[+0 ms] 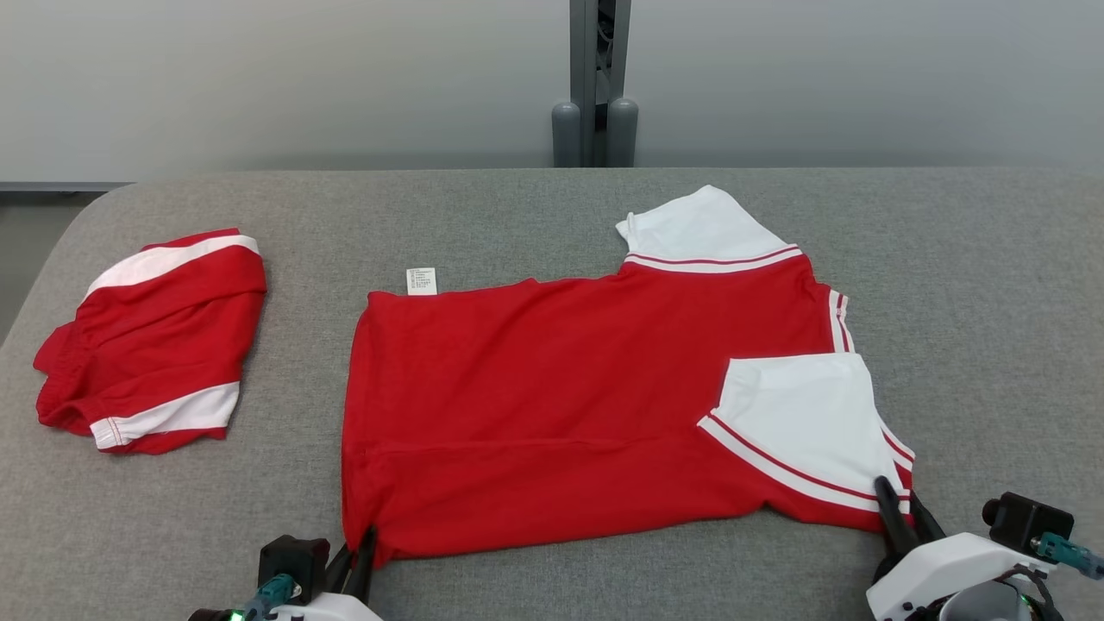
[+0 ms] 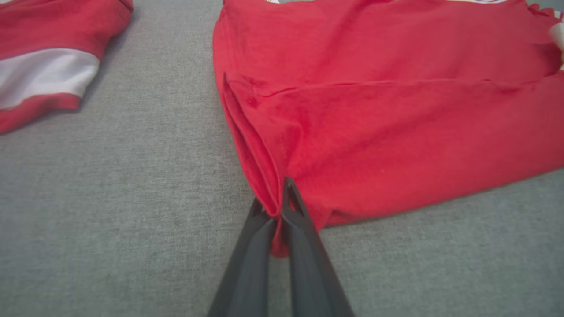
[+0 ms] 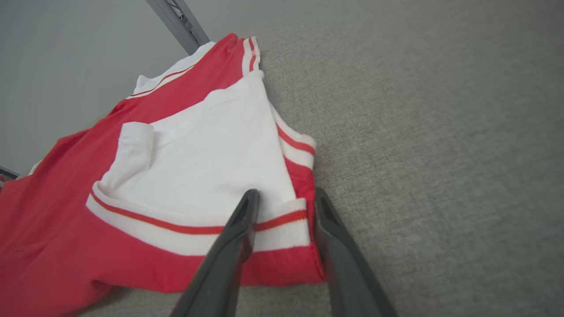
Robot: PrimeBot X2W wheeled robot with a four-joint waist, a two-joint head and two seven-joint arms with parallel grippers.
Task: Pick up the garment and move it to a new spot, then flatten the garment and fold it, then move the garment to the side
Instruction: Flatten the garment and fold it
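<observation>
In the closed left hand [image 2: 275, 196] lies a corner of the garment [image 1: 561, 388]

The left gripper [image 1: 358, 552] has a white moulded shell [image 1: 332, 608], a boxy black housing [image 1: 293, 556] beside it, a teal plug [image 1: 274, 593] and a small green light [image 1: 231, 616]. The right gripper [image 1: 901, 502] matches, with a glossy white casing [image 1: 940, 561], a black box [image 1: 1026, 520] and a teal connector [image 1: 1056, 548]. The fingers [image 2: 246, 264] are long, slim and matte charcoal, tapering to pointed tips.
</observation>
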